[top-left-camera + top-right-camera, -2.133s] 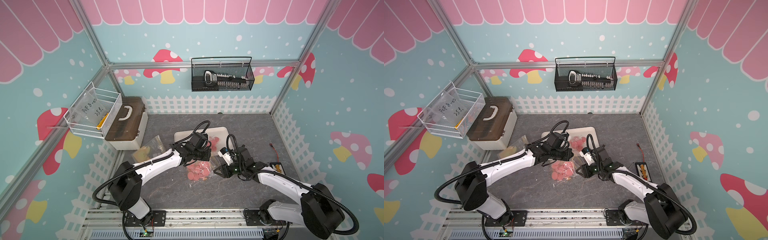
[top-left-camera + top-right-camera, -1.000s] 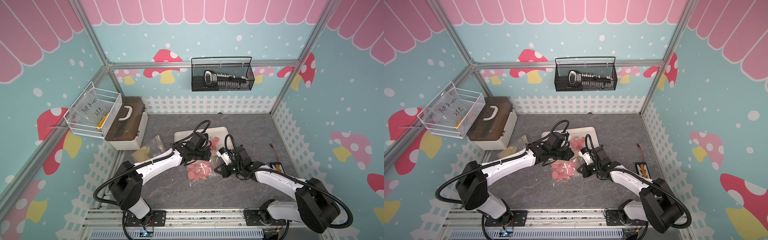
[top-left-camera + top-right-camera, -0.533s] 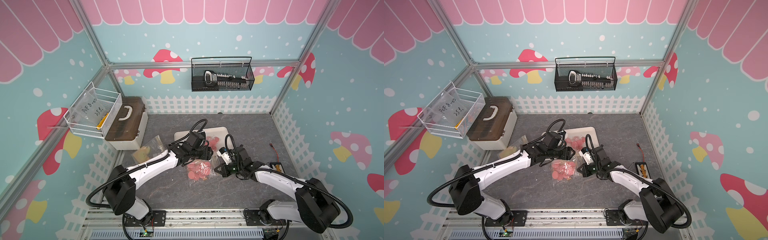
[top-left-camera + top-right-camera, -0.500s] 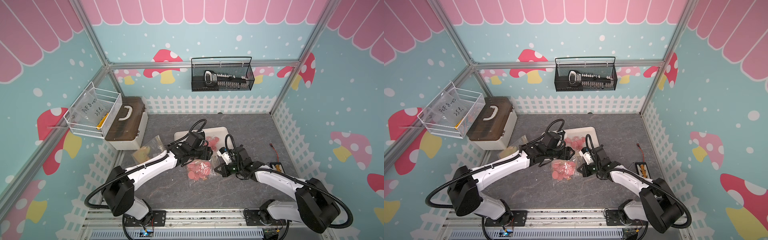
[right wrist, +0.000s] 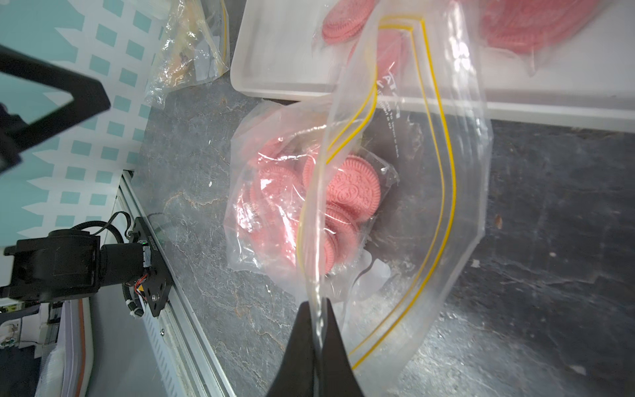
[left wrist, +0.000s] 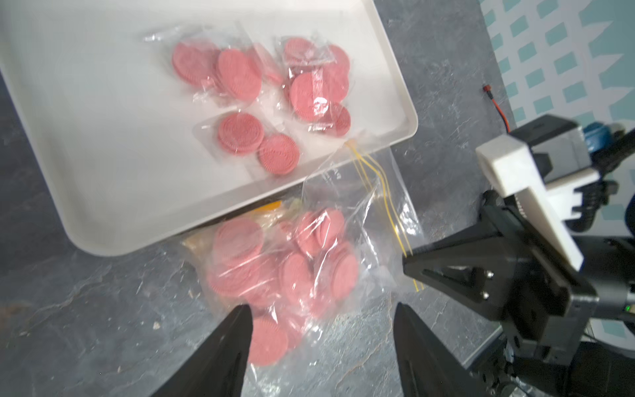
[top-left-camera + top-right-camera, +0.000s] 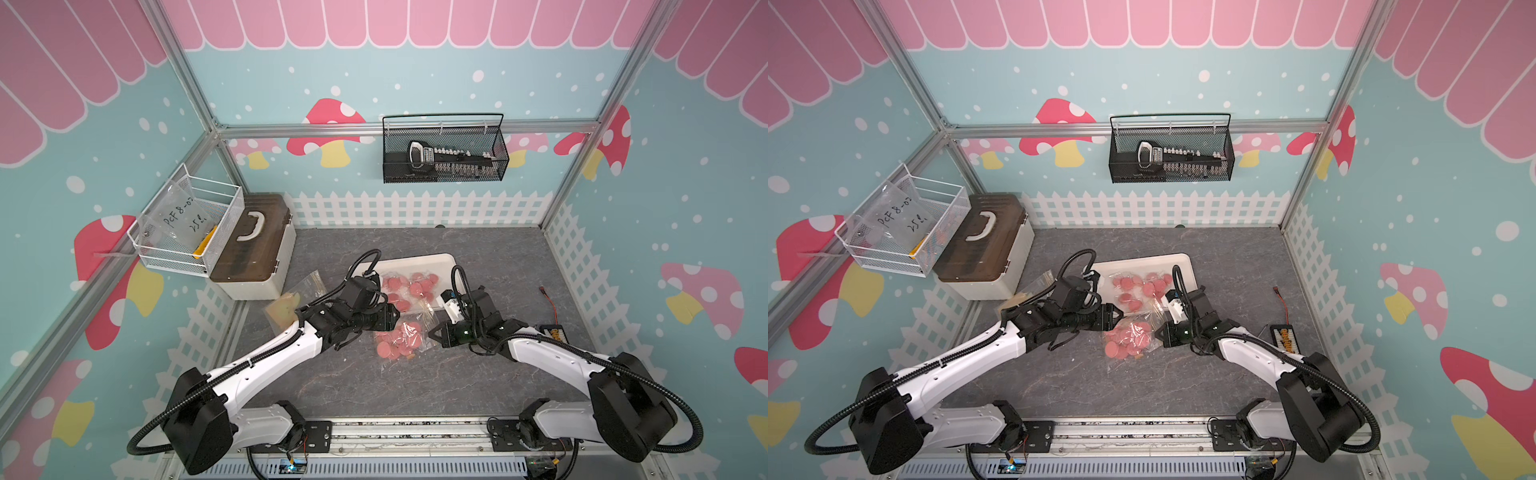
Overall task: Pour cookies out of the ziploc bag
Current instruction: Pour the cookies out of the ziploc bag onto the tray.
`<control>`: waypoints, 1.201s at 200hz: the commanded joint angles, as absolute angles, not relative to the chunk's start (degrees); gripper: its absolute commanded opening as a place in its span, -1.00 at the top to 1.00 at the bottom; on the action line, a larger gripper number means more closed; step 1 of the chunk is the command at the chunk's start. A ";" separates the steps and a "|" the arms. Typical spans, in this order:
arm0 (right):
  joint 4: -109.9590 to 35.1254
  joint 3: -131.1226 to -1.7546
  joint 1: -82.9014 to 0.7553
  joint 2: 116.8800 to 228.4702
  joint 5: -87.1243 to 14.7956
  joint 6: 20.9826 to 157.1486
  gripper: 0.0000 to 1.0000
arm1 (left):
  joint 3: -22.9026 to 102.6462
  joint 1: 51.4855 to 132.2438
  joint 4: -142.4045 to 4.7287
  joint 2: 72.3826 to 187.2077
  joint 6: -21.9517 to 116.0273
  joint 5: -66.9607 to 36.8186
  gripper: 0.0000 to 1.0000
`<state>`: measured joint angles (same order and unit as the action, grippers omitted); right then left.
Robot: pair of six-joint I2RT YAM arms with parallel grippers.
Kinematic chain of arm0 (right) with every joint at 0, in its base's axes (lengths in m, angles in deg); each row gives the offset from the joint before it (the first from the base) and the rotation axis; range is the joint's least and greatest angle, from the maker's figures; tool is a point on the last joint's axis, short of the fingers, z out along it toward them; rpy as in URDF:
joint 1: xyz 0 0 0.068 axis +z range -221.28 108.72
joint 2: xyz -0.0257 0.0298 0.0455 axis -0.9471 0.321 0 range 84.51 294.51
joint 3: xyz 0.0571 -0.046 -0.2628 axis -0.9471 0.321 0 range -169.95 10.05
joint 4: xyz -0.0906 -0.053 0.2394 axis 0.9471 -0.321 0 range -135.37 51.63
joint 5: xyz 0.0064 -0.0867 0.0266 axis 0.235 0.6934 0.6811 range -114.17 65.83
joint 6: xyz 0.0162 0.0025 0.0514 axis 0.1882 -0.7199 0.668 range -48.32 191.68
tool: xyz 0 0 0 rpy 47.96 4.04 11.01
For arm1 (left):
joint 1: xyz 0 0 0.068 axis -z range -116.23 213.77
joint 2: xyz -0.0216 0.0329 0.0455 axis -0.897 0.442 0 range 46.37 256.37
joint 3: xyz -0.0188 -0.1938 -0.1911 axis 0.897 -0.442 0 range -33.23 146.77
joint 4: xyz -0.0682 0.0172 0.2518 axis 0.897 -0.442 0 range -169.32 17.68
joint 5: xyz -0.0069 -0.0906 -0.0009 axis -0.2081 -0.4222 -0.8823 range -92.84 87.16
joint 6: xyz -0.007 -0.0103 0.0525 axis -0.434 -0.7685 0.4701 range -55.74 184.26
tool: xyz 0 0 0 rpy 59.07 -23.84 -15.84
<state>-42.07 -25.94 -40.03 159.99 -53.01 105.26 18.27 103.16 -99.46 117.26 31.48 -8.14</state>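
A: Any free worktop (image 7: 415, 382)?
B: Yes, bare toward the robot. The tray (image 7: 415, 262) sits behind; the bag (image 6: 360, 206) lies along its near edge, cookies (image 6: 292, 271) inside.
A: Grippers?
B: Right gripper (image 5: 318, 306) pinches the bag's rim. Left gripper (image 6: 321, 307), narrower a second ago, gapes empty.

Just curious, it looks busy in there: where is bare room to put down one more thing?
Free: the grey table near the robot's base, between the left arm and right arm, and the strip between the white tray and the fence. Crowded: the middle, where the cookie bag, left tool and right tool meet.
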 commanded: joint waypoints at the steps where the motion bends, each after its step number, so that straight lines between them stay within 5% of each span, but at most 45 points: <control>1: -42.56 -27.33 -39.78 160.36 -52.30 106.23 1.00 | 14.80 102.97 -102.91 113.99 28.82 -8.73 -0.33; 132: -43.11 -27.04 -39.73 160.17 -52.38 105.87 1.00 | -0.64 103.16 -103.05 104.22 18.33 -15.70 -0.17; 240: -43.20 -27.97 -39.76 161.19 -52.78 105.56 1.00 | -15.52 103.40 -81.37 102.65 9.71 -19.62 -0.11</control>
<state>-43.06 -26.44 -40.03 160.50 -52.59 105.64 -12.74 103.23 -90.30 102.02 13.63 -17.93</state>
